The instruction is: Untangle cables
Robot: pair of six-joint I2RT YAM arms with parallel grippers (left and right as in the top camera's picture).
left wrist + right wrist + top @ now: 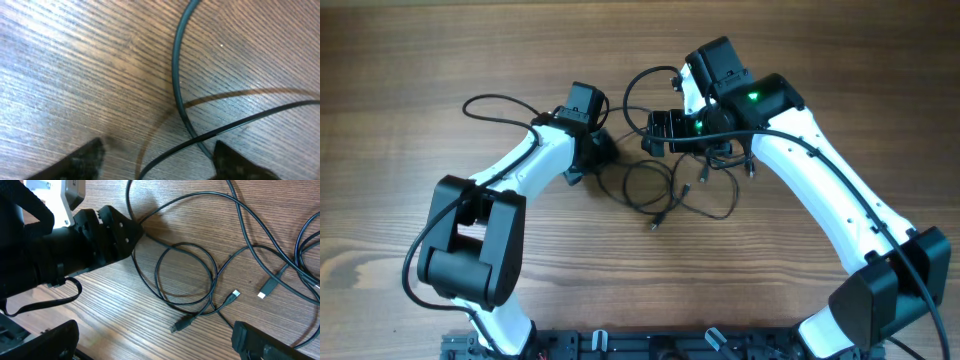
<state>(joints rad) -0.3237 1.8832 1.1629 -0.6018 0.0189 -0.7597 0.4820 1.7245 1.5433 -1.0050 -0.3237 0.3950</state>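
Two white-and-black arms are showing their casings and wiring.

The right arm (820,170) is wearing glossy white shells between black joint housings, with a small green light (753,97) glowing on its black wrist block. A thin black wire is trailing along the white shell away from that light toward a bulky black base block. Far left of the light, the left arm (510,170) is showing matching white links, a large black elbow housing and a looping black wire. The left gripper (160,161) and right gripper (155,341) are showing matte black, blunt-tipped jaws.
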